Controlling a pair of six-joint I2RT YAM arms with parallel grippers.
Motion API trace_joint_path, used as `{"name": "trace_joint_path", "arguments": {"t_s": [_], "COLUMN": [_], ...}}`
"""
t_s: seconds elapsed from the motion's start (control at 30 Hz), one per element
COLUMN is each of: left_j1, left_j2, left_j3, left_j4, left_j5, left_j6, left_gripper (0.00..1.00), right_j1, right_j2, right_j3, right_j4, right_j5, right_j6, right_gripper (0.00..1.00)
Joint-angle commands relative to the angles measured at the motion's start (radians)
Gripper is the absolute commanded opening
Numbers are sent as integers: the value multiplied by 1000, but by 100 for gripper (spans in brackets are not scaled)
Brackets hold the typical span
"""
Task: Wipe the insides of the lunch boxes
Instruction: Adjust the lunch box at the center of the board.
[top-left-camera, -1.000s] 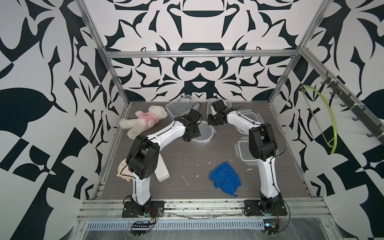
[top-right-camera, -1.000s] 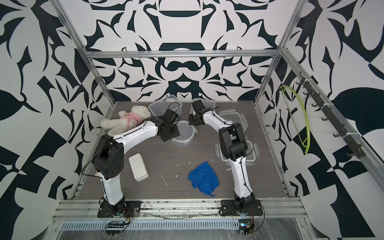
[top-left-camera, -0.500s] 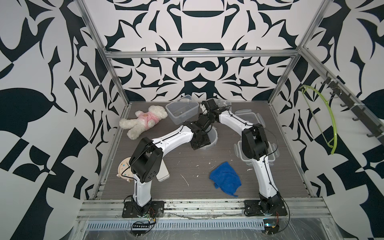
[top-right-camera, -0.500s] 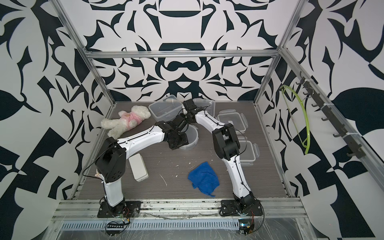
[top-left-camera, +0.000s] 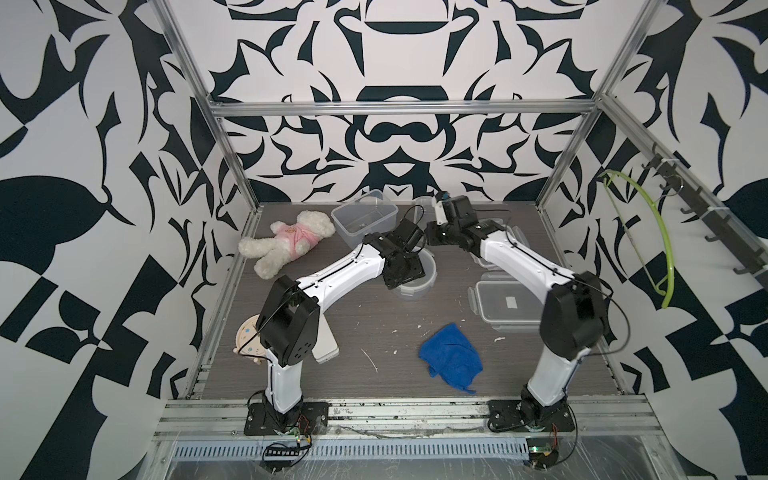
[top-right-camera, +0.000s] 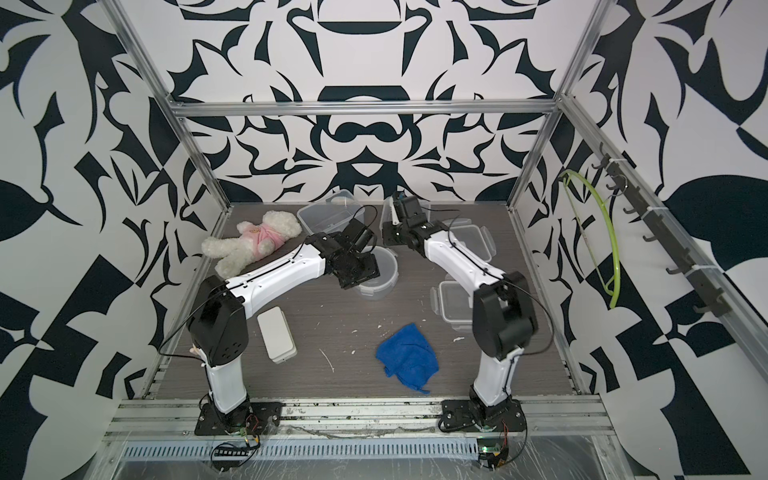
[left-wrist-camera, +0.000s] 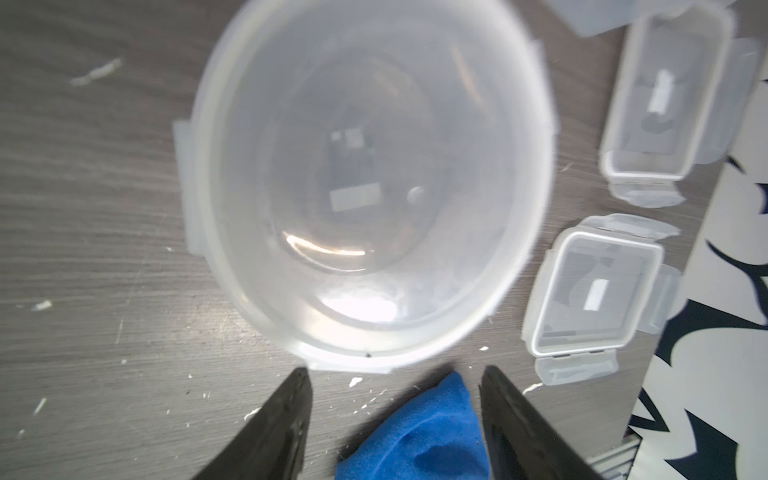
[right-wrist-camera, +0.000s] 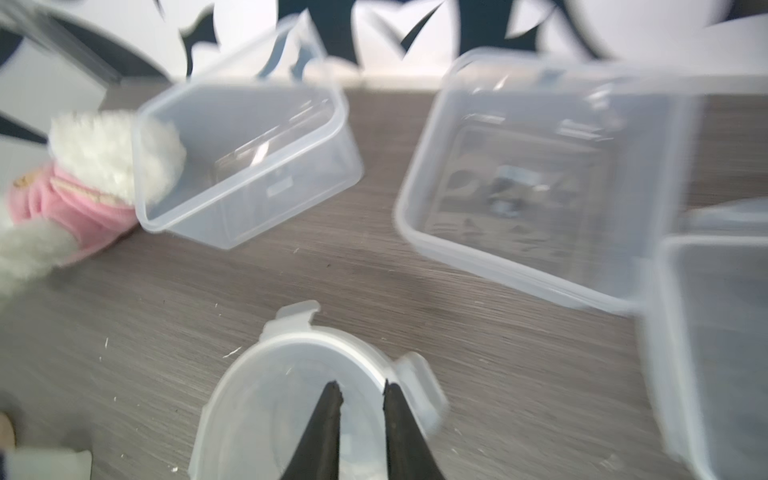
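The round lunch box stands open at mid-table, lying right under my left gripper, which is open and empty. The blue cloth lies crumpled nearer the front. A rectangular lunch box sits by the back wall. The other rectangular lunch box stands beside it. My right gripper hovers over the round lunch box on the table, its fingers a narrow gap apart with nothing between them. Two stickered rectangular lids lie on the right.
A white teddy in pink lies at the back left. A flat white case and a round wooden piece sit by the left arm's base. A green hanger hangs on the right wall. White crumbs dot the table.
My right gripper's fingers have parted a little and that arm has risen. My left arm has swung further over the round lunch box.
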Motion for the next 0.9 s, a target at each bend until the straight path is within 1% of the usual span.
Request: {"name": "trace_joint_path", "arguments": {"t_s": [0.0, 0.1, 0.2, 0.27, 0.3, 0.4, 0.53, 0.63, 0.7, 0.77, 0.83, 0.87], "left_j1": [20, 36, 41, 44, 45, 47, 51, 54, 57, 60, 65, 68], "left_j2": [-25, -9, 5, 10, 12, 9, 15, 30, 36, 41, 47, 49], "left_j3": [45, 50, 60, 66, 65, 54, 44, 46, 45, 40, 34, 32], "left_j4": [-42, -39, -44, -51, -53, -48, -47, -49, -47, -44, -36, -32], "left_j5": [-23, -1, 2, 0, 0, -2, -3, 5, 7, 9, 16, 18], "left_j6": [34, 39, 46, 51, 50, 50, 47, 46, 47, 49, 51, 54], "left_gripper": [68, 68, 68, 67, 67, 67, 67, 67, 67, 67, 67, 67], "right_j1": [-12, -11, -13, -12, -12, 0, 33, 35, 27, 7, -15, -28], "right_j2": [-112, -158, -95, -21, 19, 120, 247, 317, 319, 295, 247, 210], "right_j3": [-149, -252, -243, -194, -168, -88, 105, 227, 253, 244, 193, 149], "right_j4": [58, 54, 15, -22, -25, -7, -62, -94, -94, -94, -78, -66], "right_j5": [119, 181, 194, 177, 147, 76, 44, 13, 18, 3, -18, -28], "right_j6": [41, 45, 23, 17, 21, 55, 52, 49, 43, 36, 28, 31], "right_gripper": [20, 16, 12, 9, 8, 8, 10, 10, 10, 10, 11, 13]}}
